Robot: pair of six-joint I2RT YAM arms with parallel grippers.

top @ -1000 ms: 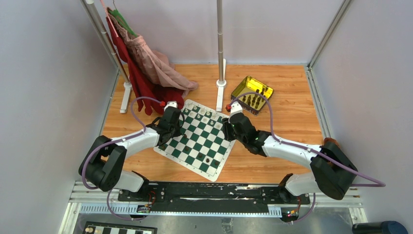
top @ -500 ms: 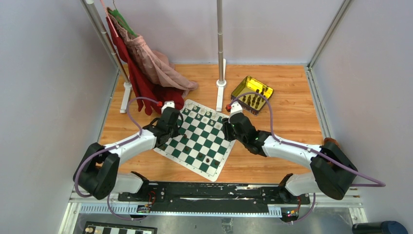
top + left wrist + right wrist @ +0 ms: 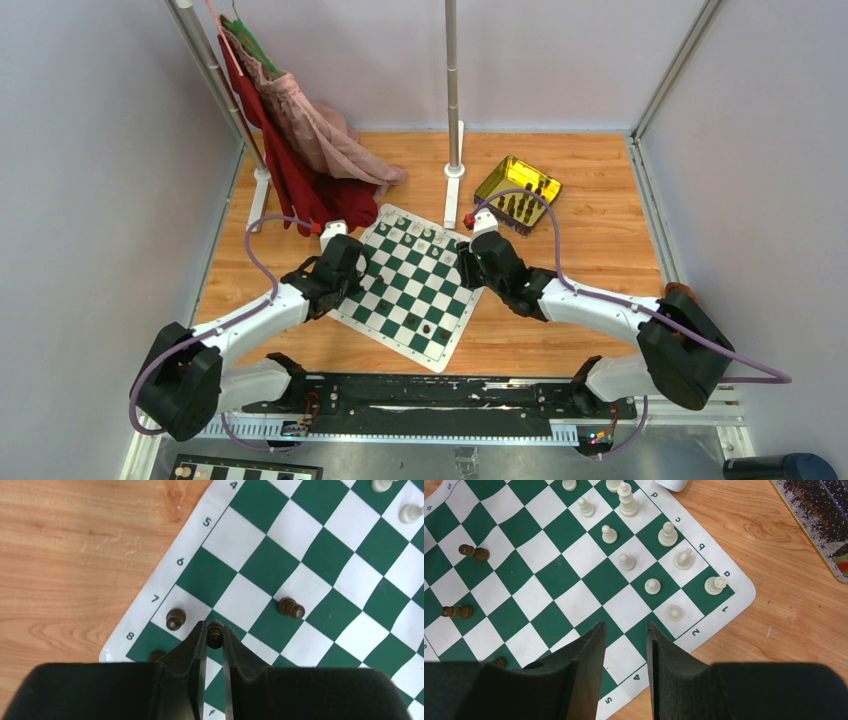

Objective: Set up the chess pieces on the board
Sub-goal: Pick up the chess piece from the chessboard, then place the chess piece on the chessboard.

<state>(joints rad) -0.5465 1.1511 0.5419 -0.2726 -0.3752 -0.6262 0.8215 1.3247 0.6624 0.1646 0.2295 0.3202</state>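
Note:
The green and white board (image 3: 415, 285) lies at an angle between my arms. Several cream pieces (image 3: 626, 561) stand in its far rows. A few dark pieces are on its near-left part. My left gripper (image 3: 214, 631) is shut on a dark pawn (image 3: 215, 628) over the row 7 and 8 corner, next to another dark pawn (image 3: 175, 618). An upright dark piece (image 3: 291, 608) sits further in. My right gripper (image 3: 626, 627) is open and empty above the board's right edge, near rows 3 and 4. Dark pieces (image 3: 473, 552) stand upright to its left.
A yellow transparent tray (image 3: 517, 192) with dark pieces sits at the back right. A white post base (image 3: 453, 188) stands behind the board. Red and pink clothes (image 3: 300, 150) hang on a rack at the back left. A black-and-white board (image 3: 235, 468) lies below the table's front.
My left arm has drawn back toward the near-left corner of the board with its gripper shut. The right arm has not moved.

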